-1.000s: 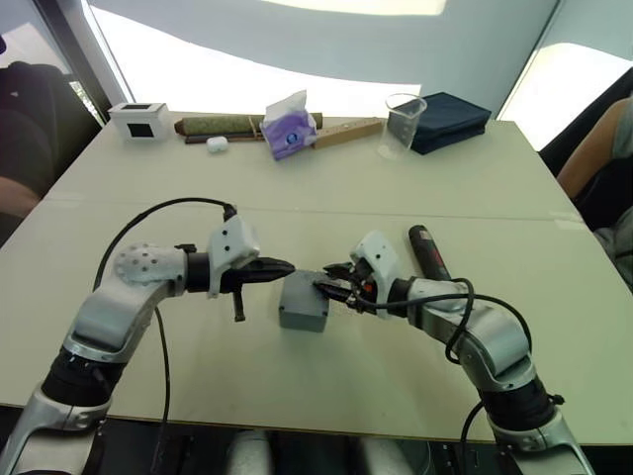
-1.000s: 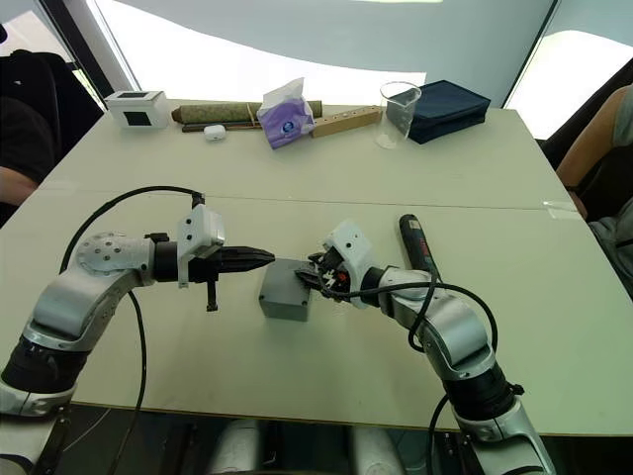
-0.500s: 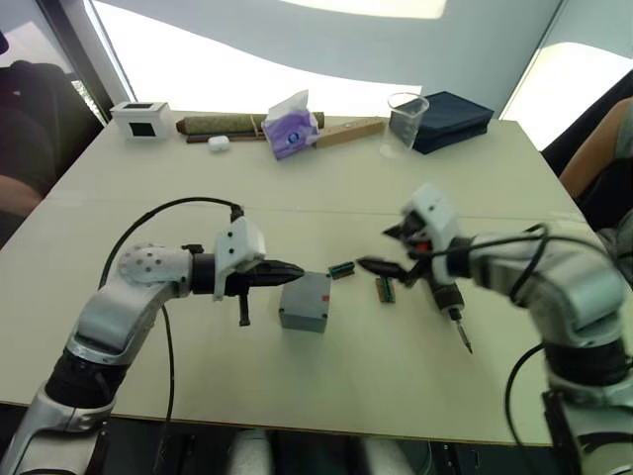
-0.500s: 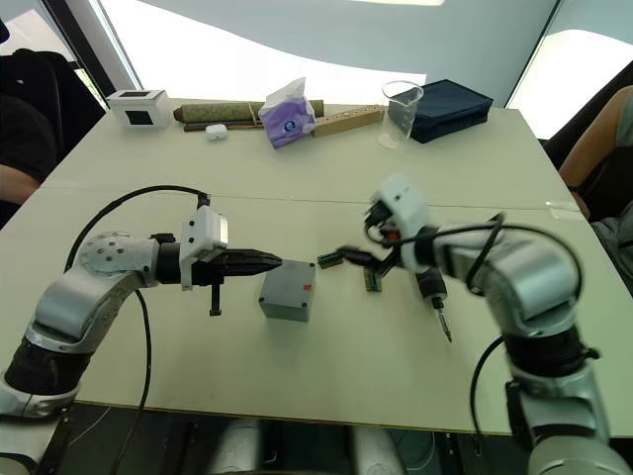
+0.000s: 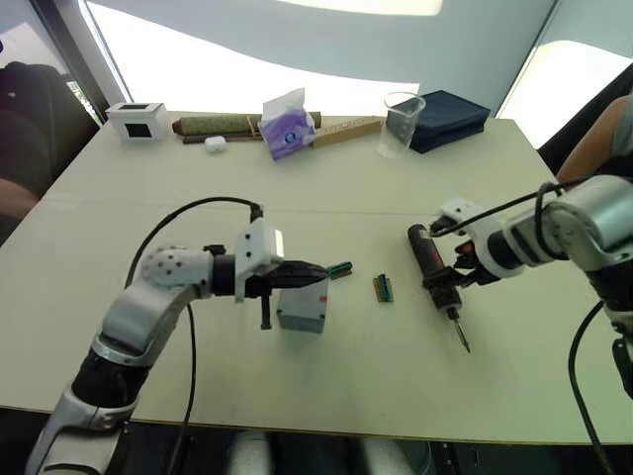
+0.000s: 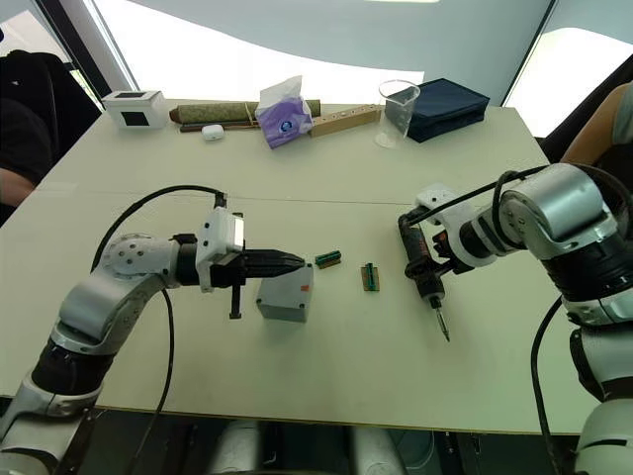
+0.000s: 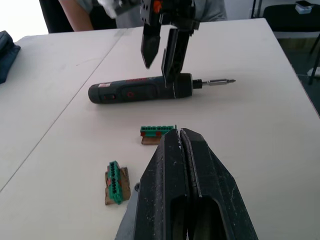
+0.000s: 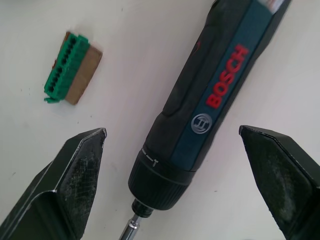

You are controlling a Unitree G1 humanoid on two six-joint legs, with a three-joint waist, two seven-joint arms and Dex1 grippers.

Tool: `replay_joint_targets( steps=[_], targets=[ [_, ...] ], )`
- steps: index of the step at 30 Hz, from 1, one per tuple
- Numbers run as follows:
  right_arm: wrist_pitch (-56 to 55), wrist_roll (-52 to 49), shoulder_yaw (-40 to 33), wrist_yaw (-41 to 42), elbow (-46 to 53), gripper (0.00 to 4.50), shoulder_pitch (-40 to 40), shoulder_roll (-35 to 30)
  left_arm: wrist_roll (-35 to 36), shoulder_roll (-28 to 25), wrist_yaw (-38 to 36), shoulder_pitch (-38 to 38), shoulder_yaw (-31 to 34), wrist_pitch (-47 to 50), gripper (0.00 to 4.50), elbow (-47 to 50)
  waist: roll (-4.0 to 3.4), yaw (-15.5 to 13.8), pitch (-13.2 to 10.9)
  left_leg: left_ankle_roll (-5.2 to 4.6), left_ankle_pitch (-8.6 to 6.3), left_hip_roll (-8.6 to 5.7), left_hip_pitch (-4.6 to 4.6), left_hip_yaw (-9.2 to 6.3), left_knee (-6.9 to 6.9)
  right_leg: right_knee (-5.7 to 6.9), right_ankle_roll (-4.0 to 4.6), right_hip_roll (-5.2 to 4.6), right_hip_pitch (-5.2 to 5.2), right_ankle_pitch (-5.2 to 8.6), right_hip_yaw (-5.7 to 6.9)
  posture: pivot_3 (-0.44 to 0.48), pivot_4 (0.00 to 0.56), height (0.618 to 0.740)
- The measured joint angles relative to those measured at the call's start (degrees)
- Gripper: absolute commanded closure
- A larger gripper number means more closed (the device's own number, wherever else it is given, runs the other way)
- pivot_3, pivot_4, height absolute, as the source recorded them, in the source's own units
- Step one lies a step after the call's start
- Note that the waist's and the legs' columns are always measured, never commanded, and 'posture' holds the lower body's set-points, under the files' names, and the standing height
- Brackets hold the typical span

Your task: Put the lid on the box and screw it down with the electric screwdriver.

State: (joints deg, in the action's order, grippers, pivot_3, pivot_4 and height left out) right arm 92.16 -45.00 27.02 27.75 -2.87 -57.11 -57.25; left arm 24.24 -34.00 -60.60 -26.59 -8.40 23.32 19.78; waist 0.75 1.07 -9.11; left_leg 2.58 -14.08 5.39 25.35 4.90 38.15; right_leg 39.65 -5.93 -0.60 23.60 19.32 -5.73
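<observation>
Screwdriver (image 8: 210, 105) lies between the wide-open right gripper (image 8: 175, 165) fingers, ready for grasping, while the closed, empty left gripper (image 7: 181, 145) hovers above the box (image 6: 284, 296).

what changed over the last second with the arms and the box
The right gripper left the box, swung out to the robot's right and now hangs open astride the electric screwdriver, not yet gripping it. The left gripper stayed shut at the lid, which sits on the box. Two green connector boards now show between box and screwdriver.
</observation>
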Motion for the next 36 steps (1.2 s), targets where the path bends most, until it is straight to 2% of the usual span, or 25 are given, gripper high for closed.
replay_joint_targets(
  steps=[4, 9, 12, 17, 18, 26, 29, 31, 36],
  targets=[
    [0.0, -0.2, 2.4, -1.7, -5.7, 0.01, -0.4, 1.7, 0.0, 0.2, -0.2, 0.0, -0.5, -0.3, 4.5, 0.0, 0.0, -0.1, 0.0, 0.0, 0.0, 0.0, 0.01, 0.01, 0.01, 0.0, 0.0, -0.01, 0.01, 0.0, 0.0, 0.0, 0.15, 0.721],
    [0.0, -0.7, 3.9, -3.2, -6.4, 0.01, -1.0, 3.6, -0.6, 0.3, 0.5, 0.3, -1.8, -0.3, 4.5, 0.0, 0.0, 0.0, 0.0, 0.0, 0.0, 0.01, 0.0, 0.0, 0.0, 0.01, 0.0, 0.0, 0.0, 0.0, 0.0, 0.0, 0.15, 0.721],
    [0.0, -0.8, 4.0, -4.3, -6.4, 0.8, -1.2, 4.5, -1.2, 0.3, 1.2, 0.5, -1.8, -0.3, 4.5, 0.0, 0.01, 0.1, 0.0, 0.0, 0.0, 0.01, -0.01, -0.01, 0.01, 0.01, 0.0, 0.01, -0.01, 0.0, 0.01, 0.0, 0.15, 0.721],
    [0.0, -0.7, 4.0, -5.6, -6.1, 2.61, -1.3, 5.5, -1.2, 0.3, 1.9, 0.5, -1.8, -0.3, 4.5, 0.1, 0.01, 0.1, 0.0, 0.0, 0.0, 0.02, -0.01, -0.01, 0.0, 0.01, 0.0, 0.02, 0.0, 0.0, 0.01, 0.0, 0.15, 0.721],
    [0.0, -0.7, 4.1, -5.8, -6.0, 2.7, -1.4, 5.7, -1.2, 0.3, 2.0, 0.5, -1.8, -0.3, 4.5, 0.1, 0.01, 0.1, 0.0, 0.0, 0.0, 0.02, -0.01, -0.02, 0.0, 0.01, 0.0, 0.03, -0.01, 0.0, 0.02, 0.0, 0.15, 0.721],
    [0.0, 0.5, 0.6, -7.4, -6.2, 2.7, -1.4, 8.1, -2.1, -1.8, 0.9, 0.5, -1.8, -0.6, 4.5, -0.8, -0.02, 0.5, 0.0, 0.0, 0.0, 0.02, 0.03, 0.02, 0.0, 0.07, 0.01, 0.03, 0.09, -0.01, -0.01, 0.0, 0.15, 0.721],
    [-0.1, 1.0, -4.4, -7.1, -1.6, 2.7, -1.5, 9.0, -2.1, -3.2, -0.1, 0.9, -1.5, -1.1, 4.5, -1.3, -0.05, 0.3, 0.0, 0.0, 0.0, 0.02, 0.14, 0.03, -0.07, 0.09, 0.01, 0.03, 0.23, 0.0, -0.02, 0.0, 0.15, 0.721],
    [-1.9, 0.9, -10.9, -7.0, 2.4, 2.7, -0.7, 11.5, -2.1, -4.6, -1.0, 1.4, -1.0, -1.4, 4.5, -1.9, -0.04, 0.2, 0.0, 0.01, 0.0, 0.04, 0.15, 0.05, -0.13, 0.1, 0.01, 0.05, 0.3, 0.0, -0.03, 0.0, 0.15, 0.721],
    [-26.9, 1.0, -25.5, -5.4, 19.2, 2.7, 7.2, 24.4, -2.0, -6.3, -2.0, 1.7, 0.4, -1.2, 4.5, -4.2, -0.04, -0.1, -0.1, 0.03, 0.02, 0.05, 0.24, 0.02, -0.12, 0.17, -0.01, 0.07, 0.35, 0.01, -0.01, 0.0, 0.15, 0.721]
  ],
)
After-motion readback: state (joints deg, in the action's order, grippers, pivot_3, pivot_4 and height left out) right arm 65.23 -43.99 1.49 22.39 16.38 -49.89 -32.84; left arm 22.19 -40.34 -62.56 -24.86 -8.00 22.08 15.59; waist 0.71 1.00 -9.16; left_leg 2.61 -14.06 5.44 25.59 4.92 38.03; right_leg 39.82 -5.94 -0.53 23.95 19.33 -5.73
